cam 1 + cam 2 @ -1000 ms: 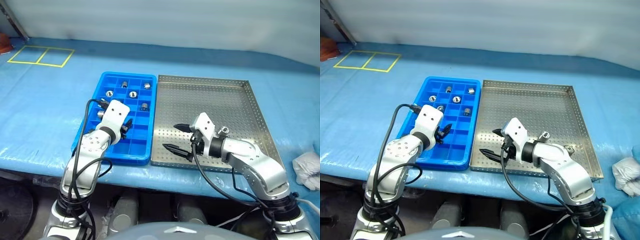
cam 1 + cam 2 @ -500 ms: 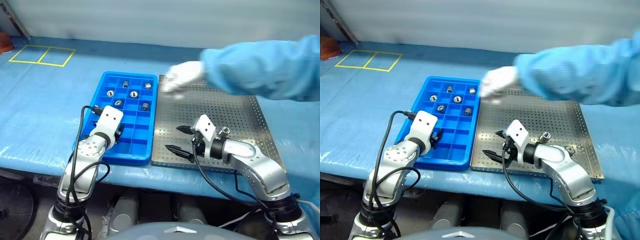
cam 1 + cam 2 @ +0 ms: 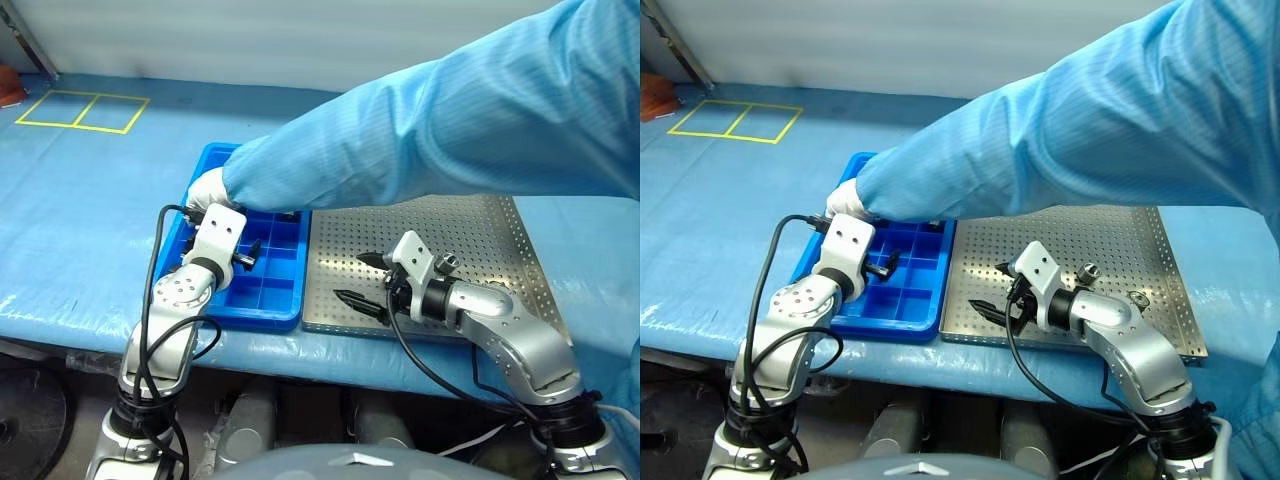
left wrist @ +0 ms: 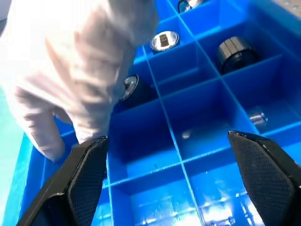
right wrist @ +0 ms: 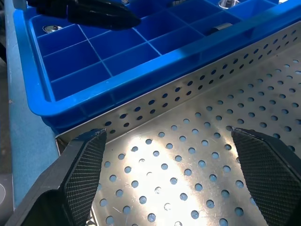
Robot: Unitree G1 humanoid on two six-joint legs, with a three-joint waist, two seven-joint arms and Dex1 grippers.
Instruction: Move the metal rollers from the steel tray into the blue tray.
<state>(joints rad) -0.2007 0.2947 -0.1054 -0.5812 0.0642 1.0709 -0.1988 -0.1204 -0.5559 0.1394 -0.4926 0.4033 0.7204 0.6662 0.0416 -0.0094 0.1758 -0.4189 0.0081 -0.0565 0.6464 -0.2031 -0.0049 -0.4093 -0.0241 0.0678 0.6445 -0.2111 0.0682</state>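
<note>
Two grippers, left over blue tray and right over steel tray, both spread, empty; gloved hand reaching among metal rollers in far compartments.

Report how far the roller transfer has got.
Done: several metal rollers sit in blue tray compartments. In hand: nothing. The left gripper hangs open and empty over the blue tray, beside a person's gloved hand. The right gripper is open over the steel tray. Left: at least two more rollers on the steel tray.
</note>
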